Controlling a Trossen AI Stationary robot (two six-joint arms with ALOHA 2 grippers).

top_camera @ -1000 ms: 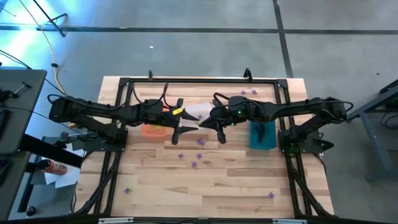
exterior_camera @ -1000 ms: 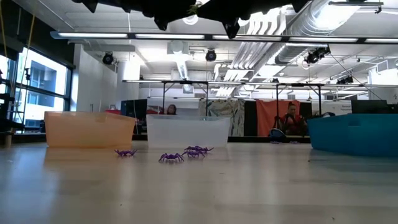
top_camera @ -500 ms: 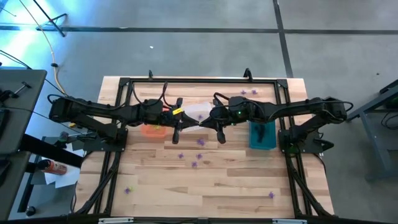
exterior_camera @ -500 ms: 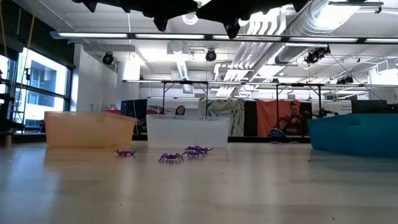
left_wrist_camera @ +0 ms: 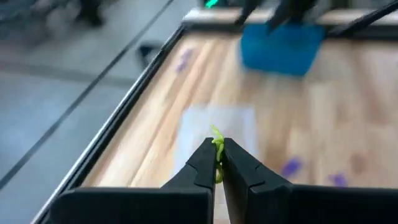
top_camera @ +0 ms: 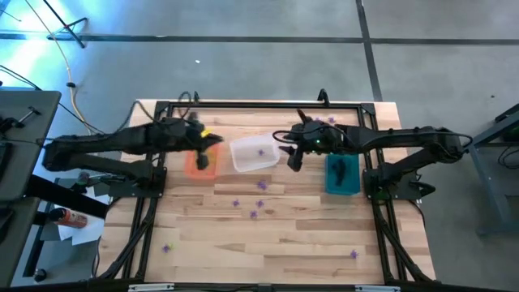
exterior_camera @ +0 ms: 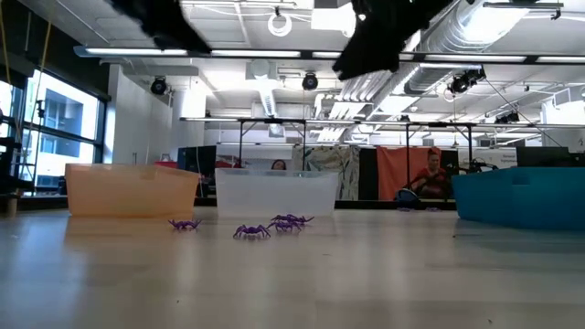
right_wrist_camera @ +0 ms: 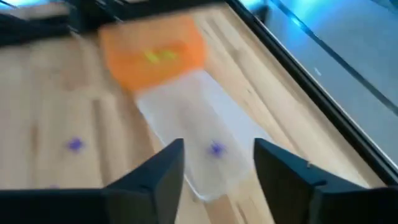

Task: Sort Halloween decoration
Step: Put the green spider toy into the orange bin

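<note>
Overhead, my left gripper (top_camera: 212, 138) hangs above the orange bin (top_camera: 200, 163), fingers pinched tight on a yellow-green trinket (left_wrist_camera: 217, 147). My right gripper (right_wrist_camera: 217, 163) hovers at the clear bin's (top_camera: 255, 154) edge nearest the teal bin (top_camera: 341, 175), fingers spread, nothing between them. One purple trinket (top_camera: 260, 152) lies inside the clear bin. More purple trinkets (exterior_camera: 271, 225) scatter across the wooden table (top_camera: 284, 243), apart from the bins.

Low view cuts off both arms at its top; the teal bin (exterior_camera: 521, 196) is cropped.
</note>
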